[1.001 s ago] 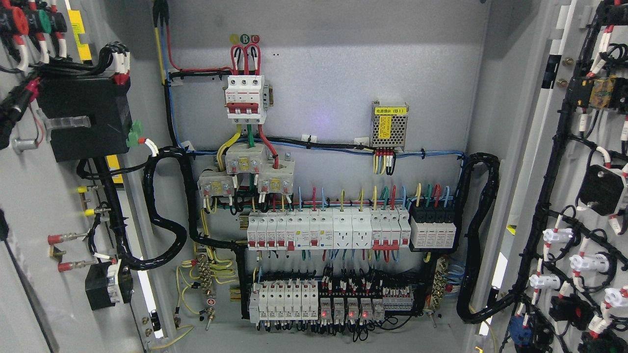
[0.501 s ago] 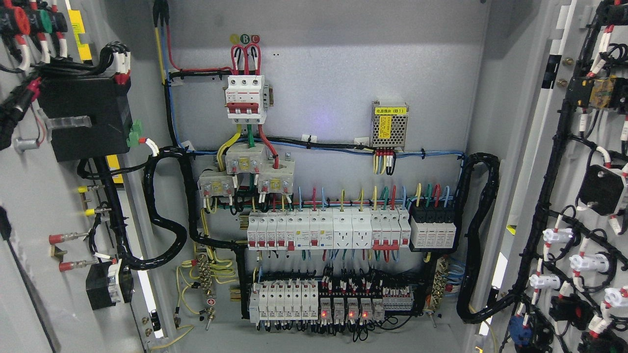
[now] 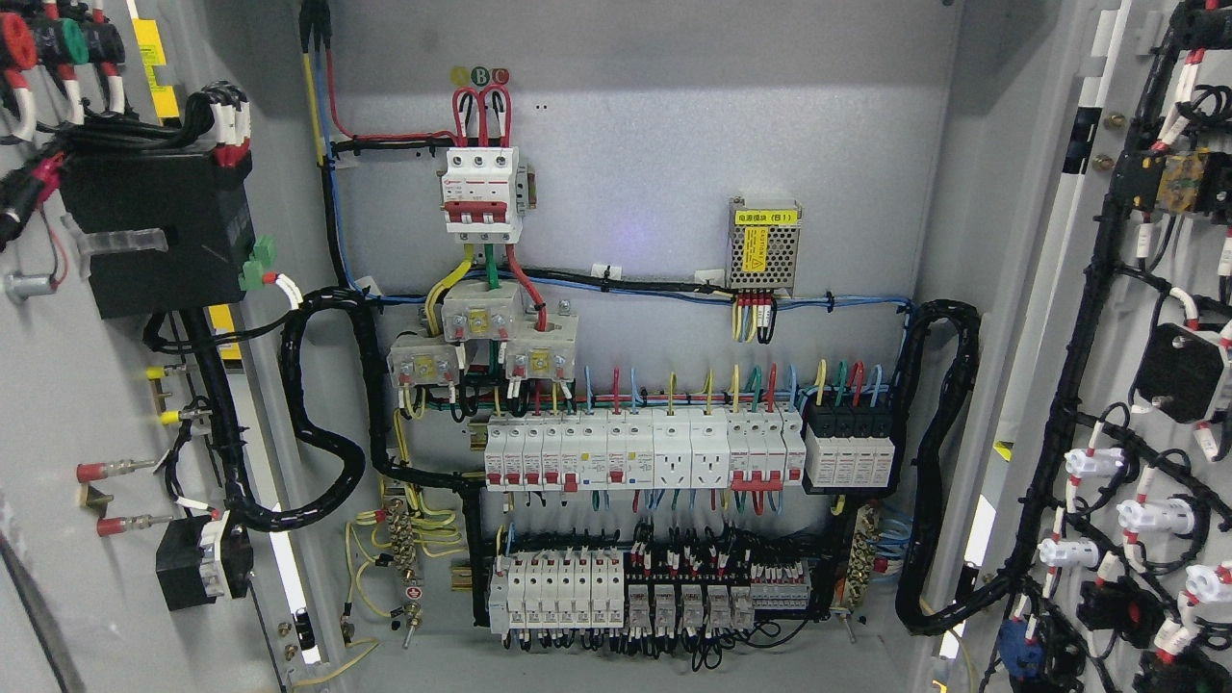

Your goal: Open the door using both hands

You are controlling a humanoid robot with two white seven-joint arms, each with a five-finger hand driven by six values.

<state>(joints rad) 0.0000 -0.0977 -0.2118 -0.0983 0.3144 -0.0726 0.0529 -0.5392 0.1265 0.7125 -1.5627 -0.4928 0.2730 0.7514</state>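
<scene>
Both doors stand swung wide: left door (image 3: 58, 404) fills the left edge, right door (image 3: 1155, 385) the right edge, their wired inner faces toward the camera. The cabinet back panel (image 3: 654, 192), with breaker rows (image 3: 635, 452), is fully exposed. Judgement: opening is essentially done; at most a little more swing is left. Neither hand is in view, so hand state cannot be told. Open room lies between the door edges.

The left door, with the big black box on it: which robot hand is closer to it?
Neither can be said: no robot hand or arm shows in the head view. The left door and the right door both stand open, with nothing in view touching them.
</scene>
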